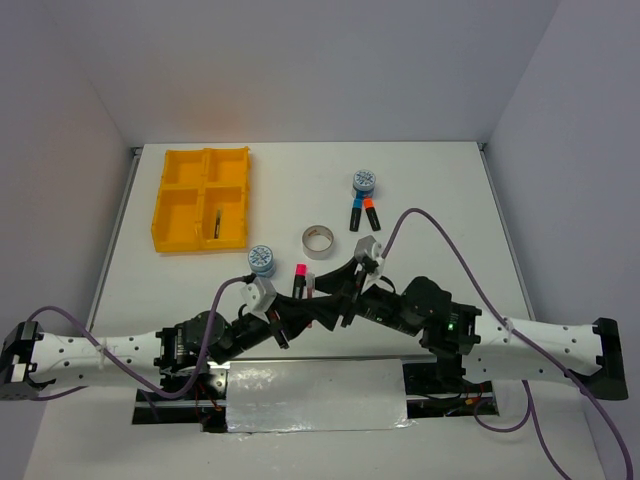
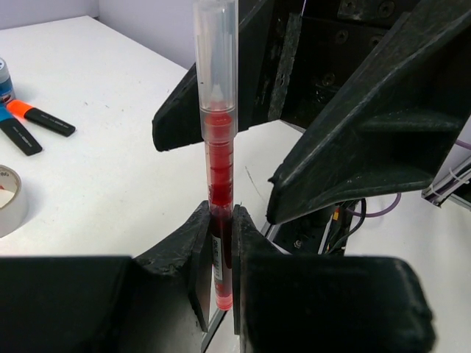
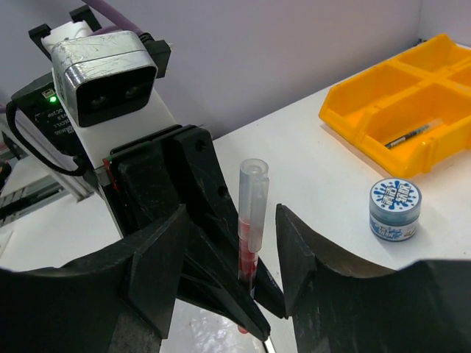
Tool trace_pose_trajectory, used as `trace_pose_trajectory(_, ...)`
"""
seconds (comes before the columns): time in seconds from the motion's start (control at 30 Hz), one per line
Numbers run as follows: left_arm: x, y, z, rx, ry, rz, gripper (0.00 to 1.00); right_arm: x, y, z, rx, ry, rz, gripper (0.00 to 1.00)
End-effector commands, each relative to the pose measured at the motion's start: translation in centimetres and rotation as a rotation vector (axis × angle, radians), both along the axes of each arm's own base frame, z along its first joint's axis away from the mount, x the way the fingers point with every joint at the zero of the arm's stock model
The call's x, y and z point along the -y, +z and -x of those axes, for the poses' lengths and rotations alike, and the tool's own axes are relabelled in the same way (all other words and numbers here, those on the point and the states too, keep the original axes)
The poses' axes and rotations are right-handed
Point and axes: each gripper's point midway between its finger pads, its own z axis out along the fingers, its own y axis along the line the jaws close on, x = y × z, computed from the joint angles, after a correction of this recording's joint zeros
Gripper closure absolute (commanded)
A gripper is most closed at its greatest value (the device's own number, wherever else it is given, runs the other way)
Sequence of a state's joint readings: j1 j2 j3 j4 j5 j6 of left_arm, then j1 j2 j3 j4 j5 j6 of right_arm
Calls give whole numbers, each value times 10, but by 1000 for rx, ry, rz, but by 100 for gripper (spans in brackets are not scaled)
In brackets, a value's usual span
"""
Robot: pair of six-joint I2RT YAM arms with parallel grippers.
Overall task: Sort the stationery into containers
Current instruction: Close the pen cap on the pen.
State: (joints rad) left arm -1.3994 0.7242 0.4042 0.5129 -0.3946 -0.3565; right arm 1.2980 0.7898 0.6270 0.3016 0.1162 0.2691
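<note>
Trouble lies in the handover. Far left, the yellow tray (image 1: pixel 158 210) holds 1 pen (image 1: pixel 215 222) in its near-right compartment. Our left gripper (image 2: pixel 221 243) pinches the red pen (image 2: pixel 219 169) low and upright. Our right gripper (image 3: pixel 232 243) stands spread either side, not touching. If left releases before right closes, we judge the pen falls and rolls.

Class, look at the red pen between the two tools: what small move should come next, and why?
Probably the right tool should close. Its jaws stand open on either side of the red pen, while the left tool is shut on it, and the yellow tray lies on the left tool's side.
</note>
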Motion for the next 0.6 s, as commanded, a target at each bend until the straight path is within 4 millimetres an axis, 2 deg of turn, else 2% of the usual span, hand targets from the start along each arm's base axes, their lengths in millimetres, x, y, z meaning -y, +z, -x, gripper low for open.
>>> trace_pose_trajectory(0.0, 0, 24, 5, 50, -28, 73, 100, 8, 23, 1, 64, -3, -33, 42)
trace_pose_trajectory(0.23, 6, 22, 13, 67, -77, 55, 100, 18, 40, -10, 86, -26, -27, 40)
trace_pose_trajectory(0.47, 10, 20, 14, 67, -88, 34, 100, 18, 44, -2, 60, 70, -59, 46)
trace_pose_trajectory(0.53, 10, 19, 13, 67, -85, 26, 100, 19, 46, -1, 56, 84, -68, 52)
trace_pose_trajectory(0.57, 10, 19, 13, 65, -82, 26, 100, 19, 46, -1, 48, 85, -70, 58)
